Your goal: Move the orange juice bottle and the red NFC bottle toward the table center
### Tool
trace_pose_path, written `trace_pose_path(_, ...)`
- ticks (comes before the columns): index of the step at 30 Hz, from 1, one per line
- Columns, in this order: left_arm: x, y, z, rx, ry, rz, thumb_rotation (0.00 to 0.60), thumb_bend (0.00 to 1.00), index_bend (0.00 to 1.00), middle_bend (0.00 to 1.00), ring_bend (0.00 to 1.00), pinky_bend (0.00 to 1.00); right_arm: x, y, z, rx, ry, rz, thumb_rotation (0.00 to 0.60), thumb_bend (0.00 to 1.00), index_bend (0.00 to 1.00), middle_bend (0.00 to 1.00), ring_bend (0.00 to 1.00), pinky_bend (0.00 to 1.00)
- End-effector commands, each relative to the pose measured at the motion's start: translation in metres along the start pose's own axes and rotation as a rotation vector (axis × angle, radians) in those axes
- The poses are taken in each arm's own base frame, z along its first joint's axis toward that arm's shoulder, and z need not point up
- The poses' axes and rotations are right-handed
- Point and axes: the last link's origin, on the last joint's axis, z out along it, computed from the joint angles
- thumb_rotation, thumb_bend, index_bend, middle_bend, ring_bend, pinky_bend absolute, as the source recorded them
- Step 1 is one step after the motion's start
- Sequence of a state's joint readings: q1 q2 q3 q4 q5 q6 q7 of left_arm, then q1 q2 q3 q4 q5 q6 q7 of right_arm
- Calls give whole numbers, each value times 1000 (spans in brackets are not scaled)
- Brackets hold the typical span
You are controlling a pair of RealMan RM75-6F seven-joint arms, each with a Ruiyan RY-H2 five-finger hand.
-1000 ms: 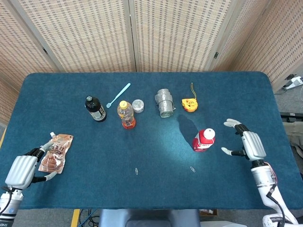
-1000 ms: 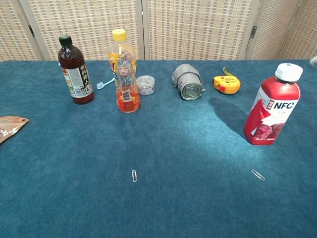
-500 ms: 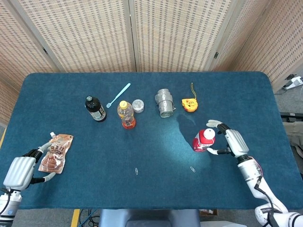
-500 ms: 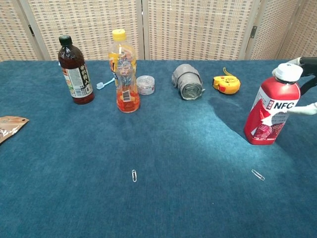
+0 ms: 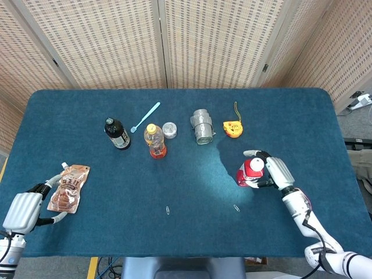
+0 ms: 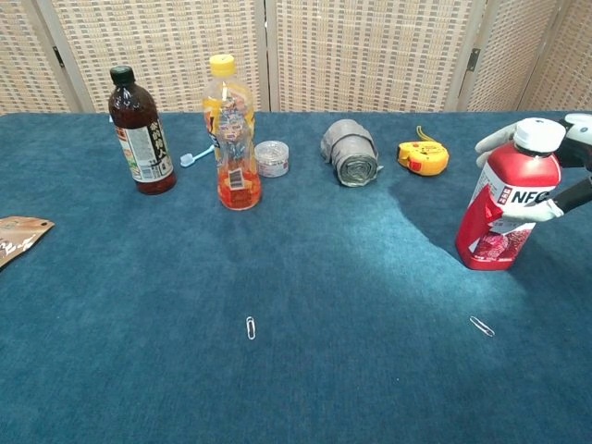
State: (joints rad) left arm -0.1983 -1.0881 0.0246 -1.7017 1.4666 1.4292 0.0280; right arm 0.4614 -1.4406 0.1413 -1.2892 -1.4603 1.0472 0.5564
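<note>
The red NFC bottle (image 5: 250, 172) (image 6: 507, 208), white-capped, stands upright on the right side of the blue table. My right hand (image 5: 274, 171) wraps it from the right: fingers (image 6: 490, 143) curl behind the neck and the thumb presses on the label. The orange juice bottle (image 5: 154, 141) (image 6: 231, 139), with a yellow cap, stands upright at the back, left of centre, untouched. My left hand (image 5: 23, 210) hangs at the front left edge beside a brown pouch, fingers apart and holding nothing; the chest view does not show it.
A dark bottle (image 5: 117, 133), a blue spoon (image 5: 145, 117) and a small round tin (image 5: 169, 129) flank the juice bottle. A grey tape roll (image 5: 201, 126) and a yellow tape measure (image 5: 232, 128) lie behind the NFC bottle. The brown pouch (image 5: 68, 188) and two paper clips (image 5: 168, 210) (image 5: 236, 207) lie nearer the front.
My right hand moved left from open table to the NFC bottle and closed its fingers and thumb around it. The bottle and the left hand stayed in place.
</note>
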Motion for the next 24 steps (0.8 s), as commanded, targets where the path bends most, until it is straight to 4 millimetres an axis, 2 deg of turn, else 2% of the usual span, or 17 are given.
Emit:
trace_pose_path(1, 0, 0, 0, 2, 0, -1, 600, 75, 168, 291, 306, 484, -3, 0, 3, -1, -6, 5, 600, 0, 298, 343, 269, 405)
trace_pose_path(4, 1, -1, 0, 4, 1, 1, 600, 75, 169, 291, 306, 484, -5, 1, 6, 2, -4, 2, 600, 0, 379, 425, 361, 490)
trace_pose_path(9, 1, -2, 0, 6, 1, 2, 600, 74, 169, 291, 306, 484, -6, 0, 9, 6, 0, -1, 600, 0, 476, 508, 458, 596)
trace_pose_path(16, 1, -2, 0, 7, 2, 6, 600, 75, 168, 291, 306, 484, -1, -12, 16, 39, 16, -3, 600, 0, 503, 529, 482, 618)
trace_pose_path(24, 2, -2, 1, 9, 6, 9, 600, 74, 168, 291, 306, 484, 4, -38, 44, 85, 24, -13, 600, 0, 503, 529, 481, 618)
